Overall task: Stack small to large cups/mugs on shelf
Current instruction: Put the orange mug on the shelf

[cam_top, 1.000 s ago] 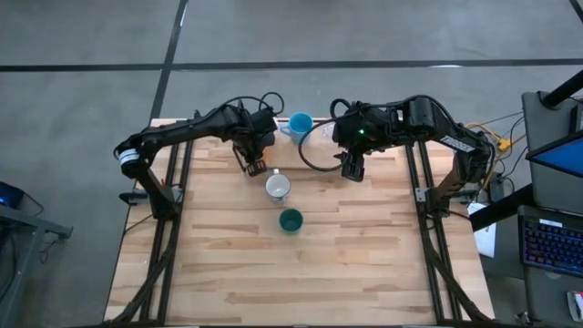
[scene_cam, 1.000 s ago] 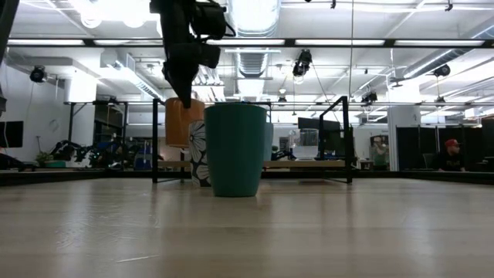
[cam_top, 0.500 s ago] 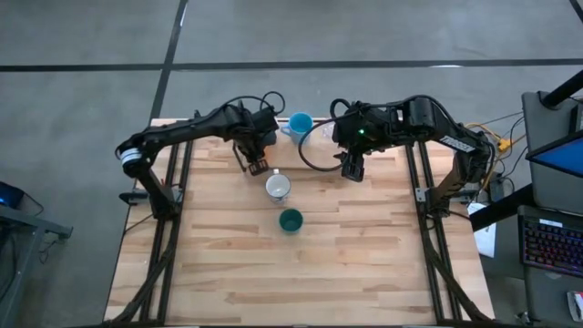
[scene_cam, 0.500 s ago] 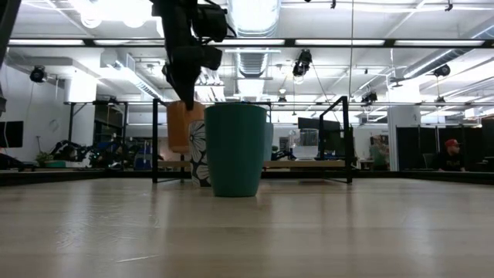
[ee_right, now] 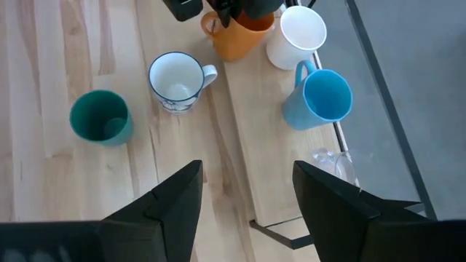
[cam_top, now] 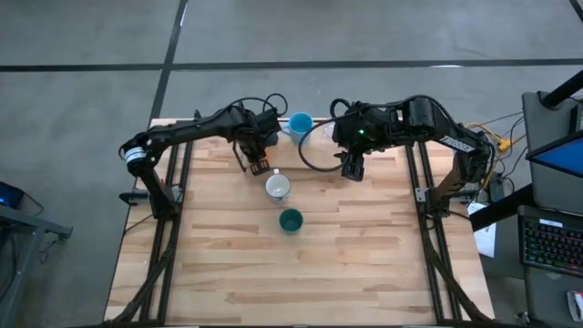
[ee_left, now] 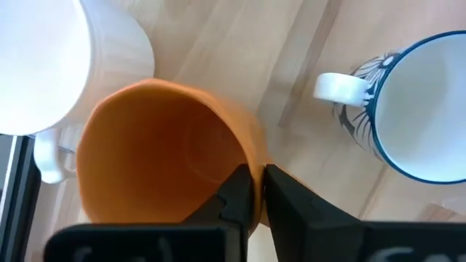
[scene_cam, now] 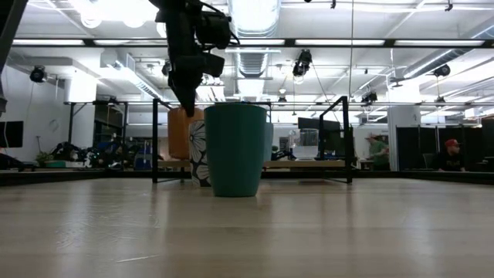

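My left gripper (cam_top: 256,162) is shut on the orange mug (ee_left: 160,160), which hangs low over the shelf's plank (ee_right: 262,160) beside the white cup (ee_right: 302,33). The light blue mug (ee_right: 320,98) and the clear glass (ee_right: 331,164) stand on the plank. The whitish mug with a handle (cam_top: 278,187) and the teal cup (cam_top: 291,220) stand on the tabletop. In the low view the orange mug (scene_cam: 185,133) shows behind the teal cup (scene_cam: 235,150). My right gripper (ee_right: 247,171) is open and empty, high above the plank. My left gripper pinches the orange mug's rim wall (ee_left: 247,145), one finger inside the mug and one outside. The fingers come from above, pointing down. The mug hangs upright below them; I cannot tell whether its base touches the plank.
The shelf's black wire frame (scene_cam: 309,164) stands along the table's far edge with upright loops at its ends. A black cable loops near the right gripper (cam_top: 314,159). The near half of the tabletop (cam_top: 301,273) is bare wood.
My left gripper has gone down with the orange mug toward the shelf's plank, drifting a little toward the table's right edge. The mug stays upright in the hold.
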Robot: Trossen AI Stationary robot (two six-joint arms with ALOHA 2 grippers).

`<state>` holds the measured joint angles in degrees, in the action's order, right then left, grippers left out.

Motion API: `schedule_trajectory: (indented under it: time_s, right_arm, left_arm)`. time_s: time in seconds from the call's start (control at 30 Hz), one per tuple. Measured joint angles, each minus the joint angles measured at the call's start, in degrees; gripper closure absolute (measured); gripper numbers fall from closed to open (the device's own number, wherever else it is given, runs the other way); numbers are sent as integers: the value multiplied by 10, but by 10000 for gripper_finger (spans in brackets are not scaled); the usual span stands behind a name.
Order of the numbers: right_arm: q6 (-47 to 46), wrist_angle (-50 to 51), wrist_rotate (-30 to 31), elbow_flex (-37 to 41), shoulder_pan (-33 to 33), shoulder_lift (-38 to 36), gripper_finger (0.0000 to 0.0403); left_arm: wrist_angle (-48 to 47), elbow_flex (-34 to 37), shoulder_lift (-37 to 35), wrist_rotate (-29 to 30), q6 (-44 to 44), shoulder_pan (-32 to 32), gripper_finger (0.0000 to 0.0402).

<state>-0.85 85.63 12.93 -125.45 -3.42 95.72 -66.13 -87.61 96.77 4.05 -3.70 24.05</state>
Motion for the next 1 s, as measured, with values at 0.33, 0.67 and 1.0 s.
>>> schedule_trajectory:
  time_s: [0.33, 0.67, 1.0]
  right_arm:
    - [5, -1, 3, 0, -3, 0, 195]
    - [7, -2, 3, 0, -4, 0, 195]
    - [7, -2, 3, 0, -4, 0, 195]
  left_arm:
    - [14, 0, 0, 6, 0, 3, 397]
    - [15, 1, 0, 12, 3, 4, 387]
    - [20, 1, 0, 13, 3, 4, 362]
